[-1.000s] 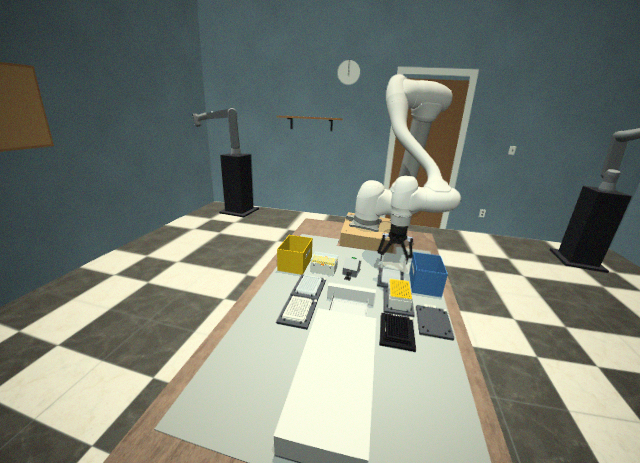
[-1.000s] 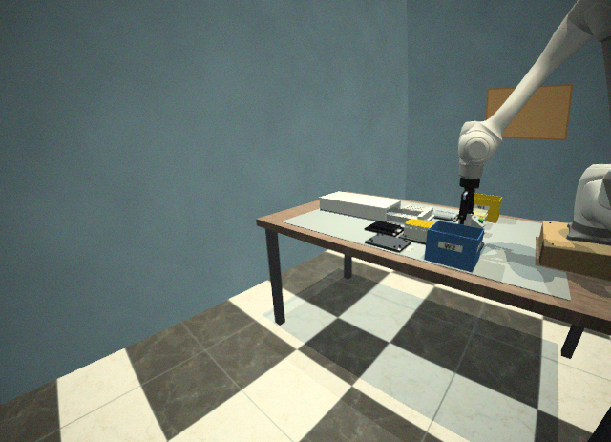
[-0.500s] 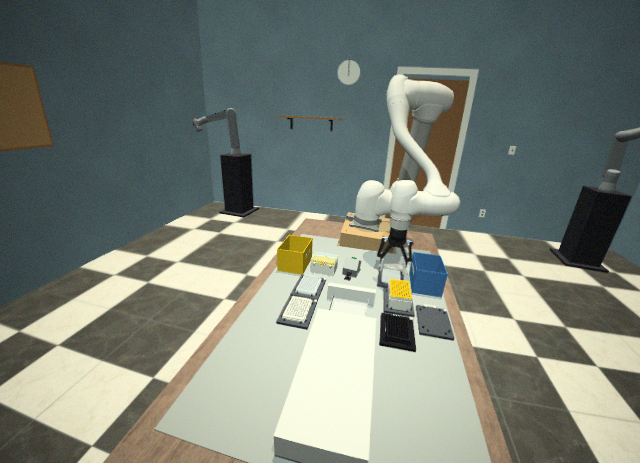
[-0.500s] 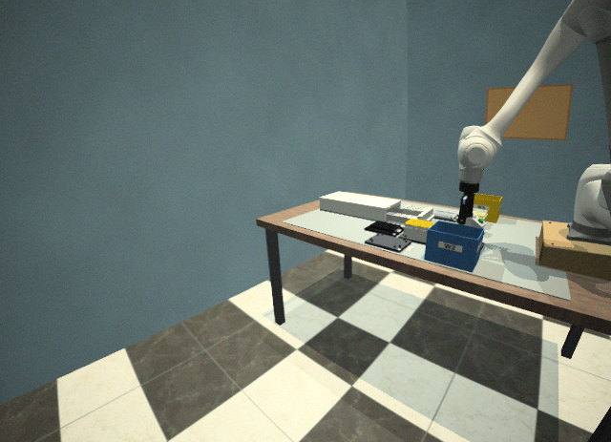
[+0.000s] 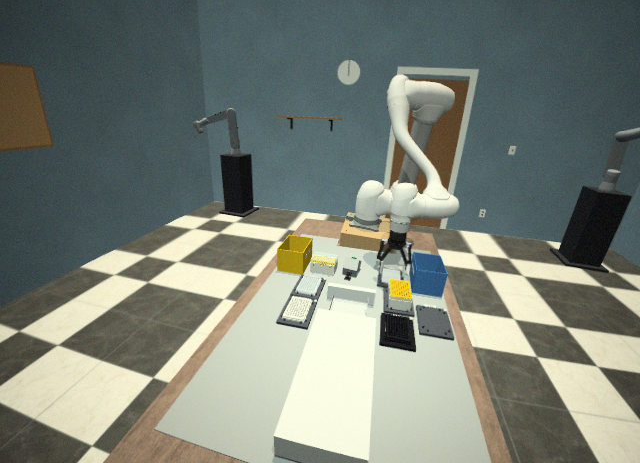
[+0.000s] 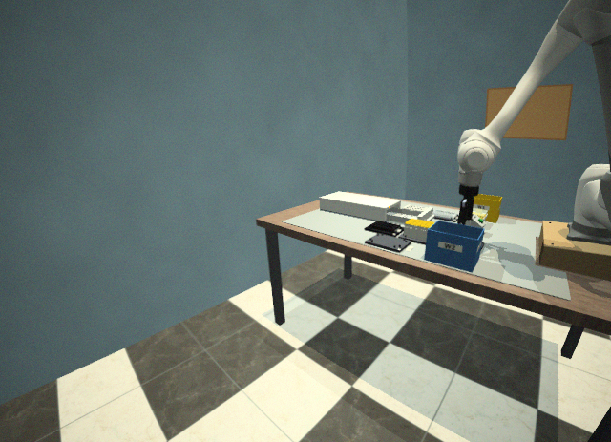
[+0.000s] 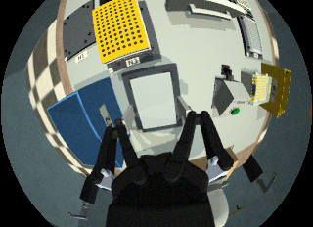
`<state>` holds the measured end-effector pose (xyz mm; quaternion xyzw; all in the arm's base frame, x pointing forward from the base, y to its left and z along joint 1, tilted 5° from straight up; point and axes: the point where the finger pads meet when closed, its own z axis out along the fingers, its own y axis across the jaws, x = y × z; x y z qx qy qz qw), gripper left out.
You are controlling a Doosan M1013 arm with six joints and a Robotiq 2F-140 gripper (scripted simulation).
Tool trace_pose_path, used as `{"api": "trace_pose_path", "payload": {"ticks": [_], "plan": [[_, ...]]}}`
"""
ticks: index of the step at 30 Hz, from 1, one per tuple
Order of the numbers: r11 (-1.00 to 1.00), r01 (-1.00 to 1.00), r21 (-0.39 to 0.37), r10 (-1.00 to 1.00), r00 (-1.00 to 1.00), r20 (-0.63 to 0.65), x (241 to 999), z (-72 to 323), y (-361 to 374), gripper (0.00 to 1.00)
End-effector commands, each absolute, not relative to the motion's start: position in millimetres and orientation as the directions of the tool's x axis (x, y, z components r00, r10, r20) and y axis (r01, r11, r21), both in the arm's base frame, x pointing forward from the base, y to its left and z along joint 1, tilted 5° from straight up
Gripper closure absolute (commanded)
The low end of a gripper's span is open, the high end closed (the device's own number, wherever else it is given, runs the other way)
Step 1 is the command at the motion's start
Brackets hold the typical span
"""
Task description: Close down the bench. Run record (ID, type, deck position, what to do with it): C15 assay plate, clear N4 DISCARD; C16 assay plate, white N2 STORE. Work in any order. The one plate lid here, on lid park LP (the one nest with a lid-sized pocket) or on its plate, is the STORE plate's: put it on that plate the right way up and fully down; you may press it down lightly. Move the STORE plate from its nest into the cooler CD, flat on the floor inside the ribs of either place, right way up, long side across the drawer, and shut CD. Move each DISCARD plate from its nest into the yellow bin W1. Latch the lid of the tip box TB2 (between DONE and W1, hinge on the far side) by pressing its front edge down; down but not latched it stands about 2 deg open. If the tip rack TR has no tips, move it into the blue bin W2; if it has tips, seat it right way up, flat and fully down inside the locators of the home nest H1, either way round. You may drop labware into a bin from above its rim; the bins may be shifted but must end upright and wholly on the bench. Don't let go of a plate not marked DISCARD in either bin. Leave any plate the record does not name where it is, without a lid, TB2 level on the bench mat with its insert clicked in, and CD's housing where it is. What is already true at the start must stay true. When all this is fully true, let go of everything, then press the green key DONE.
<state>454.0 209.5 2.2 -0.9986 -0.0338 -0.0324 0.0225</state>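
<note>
My gripper [image 5: 393, 256] is open and empty. It hangs just above the plate lid [image 7: 153, 100], which lies flat in the dark-framed lid park nest; the fingers straddle the lid's near end without touching it. The white plate [image 5: 297, 308] sits in its nest at the left, with the clear plate [image 5: 308, 285] in the nest behind it. The yellow-topped tip rack [image 5: 400, 290] stands just in front of the lid park and also shows in the wrist view [image 7: 119, 26]. The cooler drawer [image 5: 351, 294] stands mid-bench. The tip box [image 5: 324, 264] lies between the yellow bin [image 5: 294, 253] and the green key block [image 5: 352, 265].
The blue bin [image 5: 428, 273] stands close to the right of my gripper. A black plate [image 5: 397, 330] and an empty grey nest [image 5: 434, 321] lie in front of the tip rack. The long white cooler housing [image 5: 330, 386] runs down the bench middle.
</note>
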Motion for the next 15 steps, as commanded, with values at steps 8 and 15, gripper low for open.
{"api": "trace_pose_path", "payload": {"ticks": [8, 15], "plan": [[-0.997, 0.069, -0.043, 0.066, 0.996, 0.066, 454.9, -11.1, 210.2, 0.34], [-0.997, 0.069, -0.043, 0.066, 0.996, 0.066, 455.1, -15.1, 210.4, 0.34]]}}
